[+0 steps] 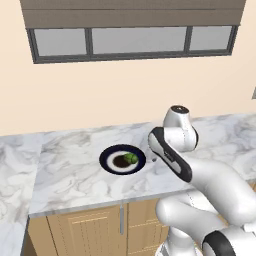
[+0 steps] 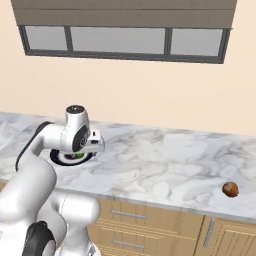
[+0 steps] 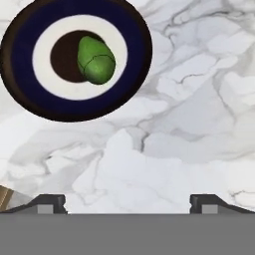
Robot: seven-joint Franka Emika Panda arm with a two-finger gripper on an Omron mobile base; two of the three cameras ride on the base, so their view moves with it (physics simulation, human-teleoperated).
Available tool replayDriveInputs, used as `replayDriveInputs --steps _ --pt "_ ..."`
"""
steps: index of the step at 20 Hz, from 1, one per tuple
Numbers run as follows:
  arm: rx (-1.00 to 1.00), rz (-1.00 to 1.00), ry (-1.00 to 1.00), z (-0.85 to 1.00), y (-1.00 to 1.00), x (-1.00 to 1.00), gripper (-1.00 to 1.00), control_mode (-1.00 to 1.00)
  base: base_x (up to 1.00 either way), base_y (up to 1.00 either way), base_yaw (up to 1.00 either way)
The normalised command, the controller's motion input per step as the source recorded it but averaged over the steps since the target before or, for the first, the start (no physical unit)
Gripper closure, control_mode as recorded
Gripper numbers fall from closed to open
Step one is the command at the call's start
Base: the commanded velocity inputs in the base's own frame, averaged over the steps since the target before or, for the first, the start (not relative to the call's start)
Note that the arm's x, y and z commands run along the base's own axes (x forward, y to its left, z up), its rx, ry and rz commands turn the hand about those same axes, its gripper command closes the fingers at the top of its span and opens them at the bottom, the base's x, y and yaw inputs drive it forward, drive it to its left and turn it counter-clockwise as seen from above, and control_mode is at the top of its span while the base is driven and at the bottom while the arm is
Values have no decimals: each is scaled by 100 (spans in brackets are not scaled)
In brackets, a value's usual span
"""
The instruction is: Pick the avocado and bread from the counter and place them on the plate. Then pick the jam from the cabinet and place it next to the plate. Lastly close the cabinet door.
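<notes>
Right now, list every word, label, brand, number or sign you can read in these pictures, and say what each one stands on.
None: no readable text shows anywhere.
The plate bears a white ring, no lettering.
The avocado is plain green.
The counter shows grey veins, no marks.
The small brown lump far along the counter carries no label.
The arm and the base cabinets are unmarked.

Three views on my screen
Both base cameras look down across the surface [image 1: 75, 170] from behind; my hand camera hangs close above the plate [image 3: 20, 55] they share.
</notes>
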Motion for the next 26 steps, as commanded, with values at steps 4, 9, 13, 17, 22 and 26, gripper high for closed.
replayDriveInputs --steps 4,9,13,17,22,26 --pt "9 -7 -23 0 -14 59 -100 -100 0 0 0" --pt "9 -7 -24 9 -4 5 -100 -100 0 0 0" --pt "10 -7 -19 53 0 0 -100 -100 0 0 0" --pt "5 -2 -12 22 -1 -5 -100 -100 0 0 0" --pt "0 0 0 0 0 0 -100 -100 0 0 0" --pt "0 0 0 0 0 0 -100 -100 0 0 0"
